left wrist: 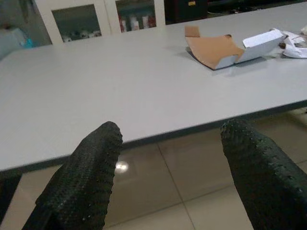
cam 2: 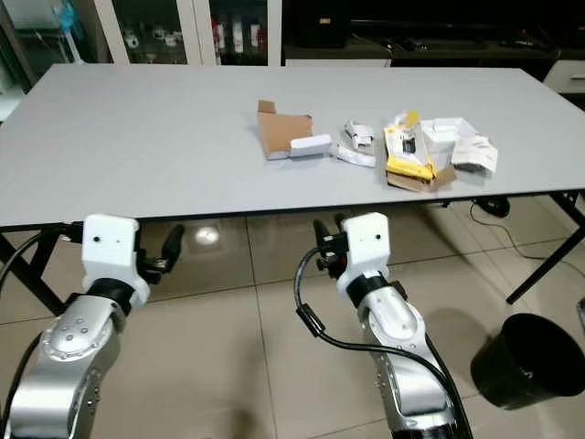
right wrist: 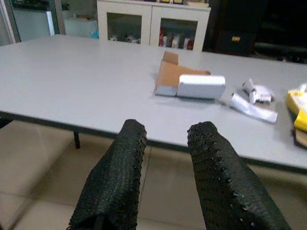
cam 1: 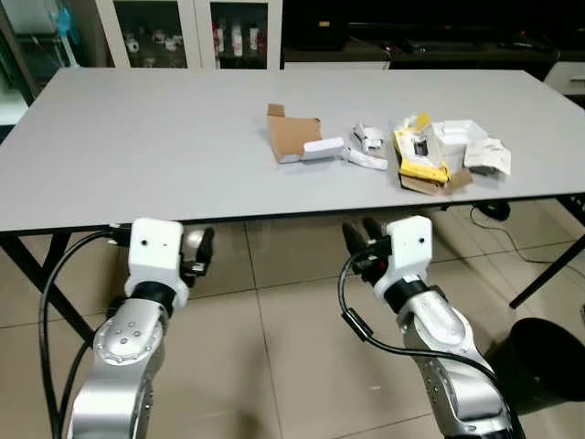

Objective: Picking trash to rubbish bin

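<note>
Trash lies in a row on the right half of the grey table (cam 1: 137,137): a brown cardboard flap with a white box (cam 1: 297,139), crumpled white paper (cam 1: 368,139), a yellow packet (cam 1: 417,155) and white boxes with a leaflet (cam 1: 471,144). A black rubbish bin (cam 2: 523,370) stands on the floor at the right, in front of the table. My left gripper (left wrist: 170,132) is open and empty, just before the table's front edge and above its height. My right gripper (right wrist: 165,143) is open too, its fingers closer together, above table height before the edge and facing the cardboard flap (right wrist: 177,76).
Glass-door cabinets (cam 1: 192,32) line the wall behind the table. Black table legs (cam 1: 32,270) stand at the left and a leg (cam 1: 548,265) slants at the right. Cables and a dark object (cam 1: 494,210) lie under the table's right end. Tiled floor lies below.
</note>
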`<state>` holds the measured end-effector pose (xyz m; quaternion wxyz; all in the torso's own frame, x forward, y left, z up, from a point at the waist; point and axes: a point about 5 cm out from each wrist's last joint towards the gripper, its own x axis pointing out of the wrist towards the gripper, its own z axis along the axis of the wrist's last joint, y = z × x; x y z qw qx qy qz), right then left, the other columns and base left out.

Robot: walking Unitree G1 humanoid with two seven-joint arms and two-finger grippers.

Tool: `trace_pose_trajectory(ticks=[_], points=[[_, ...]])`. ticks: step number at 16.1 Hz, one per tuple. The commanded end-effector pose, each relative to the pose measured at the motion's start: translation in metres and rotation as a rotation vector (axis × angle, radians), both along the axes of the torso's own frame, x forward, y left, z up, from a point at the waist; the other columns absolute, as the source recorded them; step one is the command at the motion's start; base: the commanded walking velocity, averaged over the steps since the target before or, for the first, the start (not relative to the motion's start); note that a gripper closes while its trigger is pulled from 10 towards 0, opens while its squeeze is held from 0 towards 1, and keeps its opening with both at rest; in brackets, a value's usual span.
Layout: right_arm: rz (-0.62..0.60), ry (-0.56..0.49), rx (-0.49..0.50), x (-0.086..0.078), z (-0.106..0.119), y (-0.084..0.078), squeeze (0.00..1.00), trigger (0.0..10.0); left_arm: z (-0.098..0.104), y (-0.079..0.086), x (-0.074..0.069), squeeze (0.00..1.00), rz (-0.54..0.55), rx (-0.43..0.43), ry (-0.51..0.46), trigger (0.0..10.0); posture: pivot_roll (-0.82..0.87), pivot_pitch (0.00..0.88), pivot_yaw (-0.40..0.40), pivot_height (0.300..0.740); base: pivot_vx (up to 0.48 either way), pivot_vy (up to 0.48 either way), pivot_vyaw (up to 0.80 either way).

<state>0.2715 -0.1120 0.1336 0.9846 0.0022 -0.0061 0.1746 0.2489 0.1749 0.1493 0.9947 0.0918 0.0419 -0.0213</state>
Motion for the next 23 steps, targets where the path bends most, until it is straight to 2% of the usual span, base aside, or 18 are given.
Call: trace_pose_trajectory(ticks=[1, 12, 17, 23], points=[[-0.014, -0.005, -0.011, 0.002, -0.001, -0.006, 0.00, 10.0, 0.006, -0.006, 0.000, 0.00, -0.018, 0.004, -0.020, 10.0, 0.01, 0.050, -0.057, 0.740, 0.266, 0.000, 0.00], [-0.049, -0.002, 0.003, -0.001, -0.004, -0.009, 0.00, 10.0, 0.011, -0.006, 0.005, 0.00, -0.048, 0.007, -0.029, 10.0, 0.00, 0.052, -0.025, 0.740, 0.362, 0.000, 0.00], [-0.038, -0.013, 0.022, -0.001, -0.001, -0.007, 0.00, 10.0, 0.012, -0.004, 0.005, 0.00, -0.049, 0.018, -0.028, 10.0, 0.01, 0.052, -0.023, 0.740, 0.382, 0.000, 0.66], [-0.068, -0.045, 0.029, 0.003, 0.009, -0.012, 0.00, 10.0, 0.011, -0.006, 0.007, 0.00, -0.068, 0.031, -0.026, 10.0, 0.00, 0.049, -0.012, 0.740, 0.382, 0.000, 0.00]])
